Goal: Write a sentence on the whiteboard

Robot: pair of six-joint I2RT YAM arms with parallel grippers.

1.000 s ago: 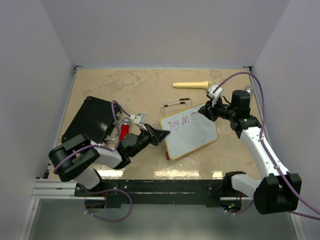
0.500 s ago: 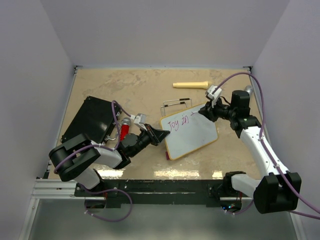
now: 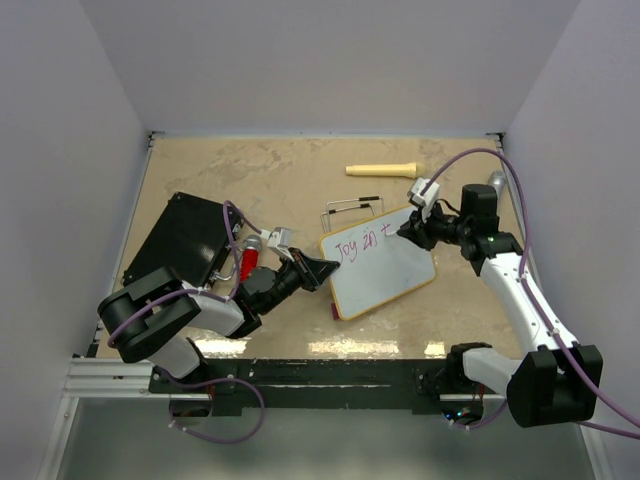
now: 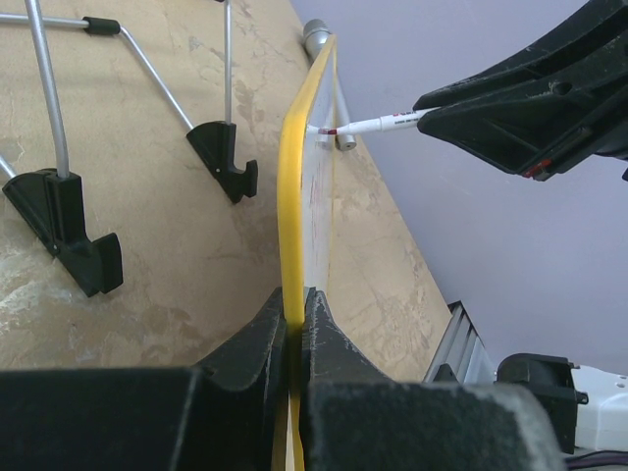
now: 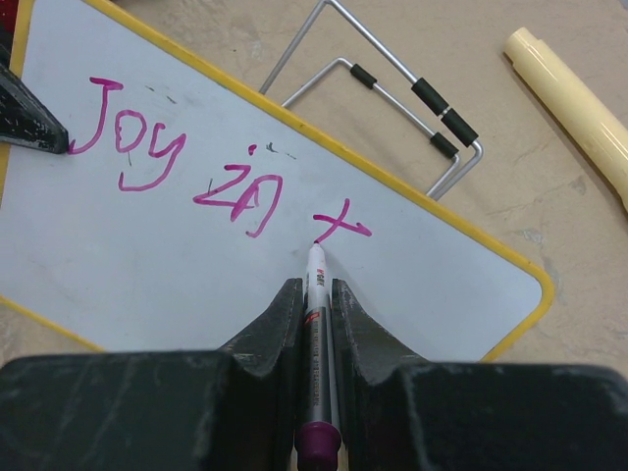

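Where the two arms rise from the near edge of the tan table [image 3: 250, 170], the left one lies low and reaches to the right. Its left gripper [image 3: 318, 270] is clenched on the left edge of the whiteboard [image 3: 390, 270]. The left wrist view shows both fingers [image 4: 260, 339] pinched against the yellow rim, with the board seen edge-on between them.

Just left of that arm lies a black flat case [image 3: 178, 240]. Something red [image 3: 247, 264] sits beside the arm, too small to make out.

The whiteboard sits near the middle of the table, a little to the right, and is turned so that its far long edge climbs toward the right. Across its upper part runs the sentence [image 5: 235, 191] as written so far, in pink-magenta strokes: "Joy in" and then a single "t".

The right gripper [image 3: 405, 227] comes in from the right and grasps a marker [image 5: 316, 339] between its closed fingers. The marker has a magenta end, and its tip touches the board at the foot of the "t".

Past the board's far edge lies a wire stand [image 4: 59, 211] with black feet, just beside the rim. Whether the two touch cannot be told.

Farther back a cream-coloured handle [image 3: 382, 170] lies on the table. A small grey metal piece [image 3: 497, 179] shows behind the right arm.
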